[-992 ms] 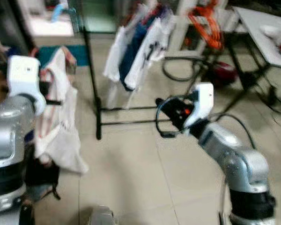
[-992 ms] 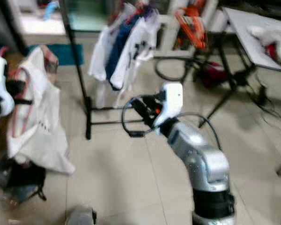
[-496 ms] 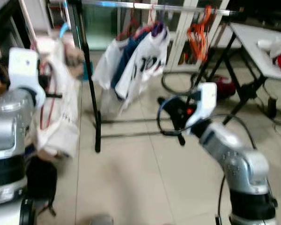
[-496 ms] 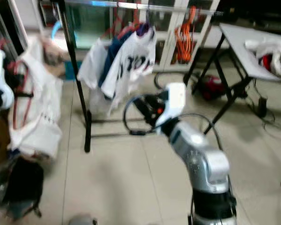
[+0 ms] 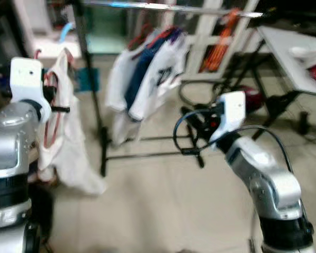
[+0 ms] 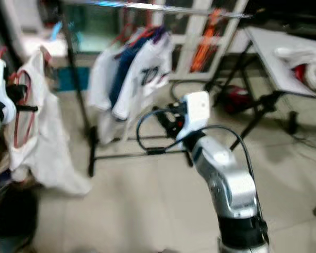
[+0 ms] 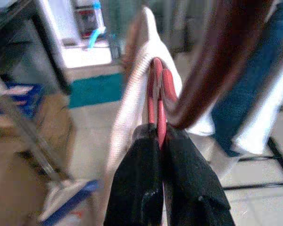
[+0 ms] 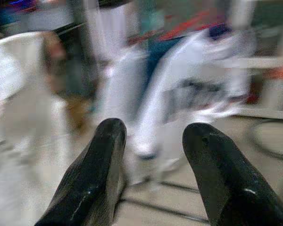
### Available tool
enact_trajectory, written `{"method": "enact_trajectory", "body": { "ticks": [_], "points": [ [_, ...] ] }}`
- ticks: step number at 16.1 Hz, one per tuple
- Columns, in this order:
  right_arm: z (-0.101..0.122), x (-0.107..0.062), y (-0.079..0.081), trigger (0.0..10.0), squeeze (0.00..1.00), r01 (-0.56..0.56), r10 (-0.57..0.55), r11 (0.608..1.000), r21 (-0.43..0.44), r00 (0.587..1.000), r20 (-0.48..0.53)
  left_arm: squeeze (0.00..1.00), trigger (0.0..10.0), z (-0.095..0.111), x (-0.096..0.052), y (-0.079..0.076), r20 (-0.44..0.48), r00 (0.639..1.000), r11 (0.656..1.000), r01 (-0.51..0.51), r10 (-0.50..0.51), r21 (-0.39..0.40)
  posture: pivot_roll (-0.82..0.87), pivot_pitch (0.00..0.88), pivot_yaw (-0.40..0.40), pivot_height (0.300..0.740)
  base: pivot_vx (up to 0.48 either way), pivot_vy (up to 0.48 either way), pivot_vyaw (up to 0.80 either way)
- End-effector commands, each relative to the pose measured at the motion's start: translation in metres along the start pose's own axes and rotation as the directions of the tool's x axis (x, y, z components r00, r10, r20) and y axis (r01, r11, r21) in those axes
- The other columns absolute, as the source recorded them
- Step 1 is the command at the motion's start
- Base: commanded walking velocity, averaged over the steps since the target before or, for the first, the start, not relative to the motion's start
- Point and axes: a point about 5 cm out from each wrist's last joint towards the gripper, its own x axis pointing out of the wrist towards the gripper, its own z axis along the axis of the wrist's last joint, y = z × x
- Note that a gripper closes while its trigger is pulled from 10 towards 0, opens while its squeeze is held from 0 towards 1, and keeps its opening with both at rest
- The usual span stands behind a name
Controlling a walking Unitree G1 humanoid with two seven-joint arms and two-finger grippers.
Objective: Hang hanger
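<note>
In the left eye view, the left gripper (image 5: 57,109) is raised at the robot's left side and holds a red hanger (image 5: 48,113) with a white shirt (image 5: 68,142) draped on it; the shirt hangs down toward the tiled floor (image 5: 163,200). Ahead stands a black clothes rack (image 5: 97,121) with a silver rail (image 5: 168,7) across the top, and a few shirts (image 5: 147,79) in white and blue already hang from that rail. Farther along the rail there is a bunch of orange hangers (image 5: 221,42). The right gripper (image 5: 196,122) reaches forward at mid-height, near the rack's lower bar, with a black cable looping round its wrist. At the far right a grey surface (image 5: 295,52) on black legs carries some white cloth.

The right eye view shows the same scene, a little blurred: the hanger with its shirt is beside the rack's left post, apart from the rail.

In the left wrist view, the two black fingers (image 7: 137,183) are pressed together, and the jaws are closed on the thin red wire of the hanger, with the white shirt just behind it.

In the right wrist view, the two black fingers (image 8: 94,174) stand well apart, so the jaws are open and hold nothing; the hung shirts lie blurred beyond them.
</note>
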Motion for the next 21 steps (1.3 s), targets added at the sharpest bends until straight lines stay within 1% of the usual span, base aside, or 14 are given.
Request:
{"method": "enact_trajectory", "body": {
  "ticks": [1, 2, 3, 4, 5, 7, 9, 10, 11, 14, 15, 16, 17, 21],
  "points": [
    [-0.005, 0.0, -0.008, 10.0, 0.0, 0.063, -0.063, 0.998, -0.009, 0.998, -0.007, 0.0, 10.0, 0.007, -0.003, -0.002, 0.043, 0.999, 1.0, 0.001, -0.002, 0.024, 0.08, 0.006, -0.074, 0.74, 0.394, 0.0, 0.0],
    [-0.014, -0.002, -0.014, 10.0, 0.0, 0.141, -0.141, 0.989, -0.038, 0.99, -0.003, 0.0, 10.0, 0.003, -0.004, -0.003, 0.046, 0.999, 1.0, 0.004, -0.005, 0.023, 0.08, 0.009, -0.065, 0.74, 0.39, 0.0, 0.0],
    [-0.018, -0.004, -0.017, 10.0, 0.0, 0.169, -0.169, 0.985, -0.025, 0.986, 0.002, 0.0, 10.0, -0.001, -0.005, -0.005, 0.048, 0.999, 1.0, 0.01, -0.011, 0.021, 0.09, 0.015, -0.06, 0.74, 0.386, 0.0, 0.0],
    [-0.027, -0.007, -0.023, 10.0, 0.0, 0.217, -0.217, 0.976, -0.023, 0.976, 0.011, 0.0, 10.0, -0.012, -0.008, -0.011, 0.042, 0.999, 0.999, 0.029, -0.03, 0.018, 0.09, 0.016, -0.057, 0.74, 0.375, 0.0, 0.0],
    [-0.035, -0.01, -0.025, 10.0, 0.0, 0.235, -0.235, 0.971, -0.036, 0.972, 0.012, 0.0, 10.0, -0.023, -0.011, -0.015, 0.028, 0.999, 0.999, 0.035, -0.035, 0.007, 0.08, 0.021, -0.057, 0.74, 0.375, 0.0, 0.0],
    [-0.05, -0.017, -0.025, 10.0, 0.0, 0.234, -0.234, 0.972, -0.003, 0.972, -0.011, 0.0, 10.0, -0.048, -0.022, -0.021, -0.03, 0.999, 1.0, 0.024, -0.024, 0.001, 0.09, 0.025, -0.06, 0.74, 0.373, 0.0, 0.0],
    [-0.056, -0.018, -0.023, 10.0, 0.0, 0.222, -0.222, 0.975, 0.001, 0.974, -0.036, 0.0, 10.0, -0.056, -0.028, -0.02, -0.049, 0.999, 1.0, 0.009, -0.009, 0.007, 0.09, 0.03, -0.067, 0.74, 0.371, 0.0, 0.0],
    [-0.057, -0.017, -0.02, 10.0, 0.0, 0.207, -0.207, 0.978, 0.008, 0.978, -0.036, 0.0, 10.0, -0.057, -0.03, -0.018, -0.048, 0.999, 1.0, 0.001, 0.001, 0.028, 0.1, 0.031, -0.07, 0.74, 0.368, 0.0, 0.0],
    [-0.055, -0.013, -0.013, 10.0, 0.0, 0.161, -0.16, 0.987, 0.016, 0.987, -0.033, 0.0, 10.0, -0.052, -0.029, -0.013, -0.03, 0.999, 0.999, -0.021, 0.022, 0.039, 0.1, 0.033, -0.074, 0.74, 0.368, 0.0, 0.0],
    [-0.048, -0.011, -0.008, 10.0, 0.0, 0.129, -0.128, 0.99, 0.059, 0.992, -0.015, 0.0, 10.0, -0.046, -0.029, -0.007, -0.014, 0.999, 0.998, -0.05, 0.05, 0.041, 0.11, 0.034, -0.078, 0.74, 0.361, 0.0, 0.0],
    [-0.046, -0.011, -0.007, 10.0, 0.0, 0.113, -0.113, 0.992, 0.056, 0.994, -0.008, 0.0, 10.0, -0.046, -0.029, -0.006, -0.013, 0.999, 0.998, -0.048, 0.049, 0.044, 0.11, 0.033, -0.077, 0.74, 0.36, 0.0, 0.0],
    [-0.045, -0.01, -0.007, 10.0, 0.0, 0.12, -0.12, 0.992, 0.029, 0.993, -0.01, 0.0, 10.0, -0.044, -0.029, -0.007, -0.01, 0.999, 0.998, -0.04, 0.041, 0.047, 0.11, 0.032, -0.076, 0.74, 0.36, 0.0, 0.0],
    [-0.045, -0.01, -0.008, 10.0, 0.0, 0.126, -0.126, 0.992, 0.007, 0.992, -0.015, 0.0, 10.0, -0.043, -0.029, -0.007, -0.008, 0.999, 0.998, -0.038, 0.038, 0.049, 0.11, 0.032, -0.076, 0.74, 0.36, 0.0, 0.8],
    [-0.043, -0.008, -0.011, 10.0, 0.0, 0.143, -0.143, 0.99, 0.004, 0.99, -0.013, 0.0, 10.0, -0.035, -0.024, -0.009, 0.005, 1.0, 0.996, -0.004, 0.004, 0.088, 0.11, 0.034, -0.071, 0.74, 0.357, 0.0, 0.8]
  ]
}}
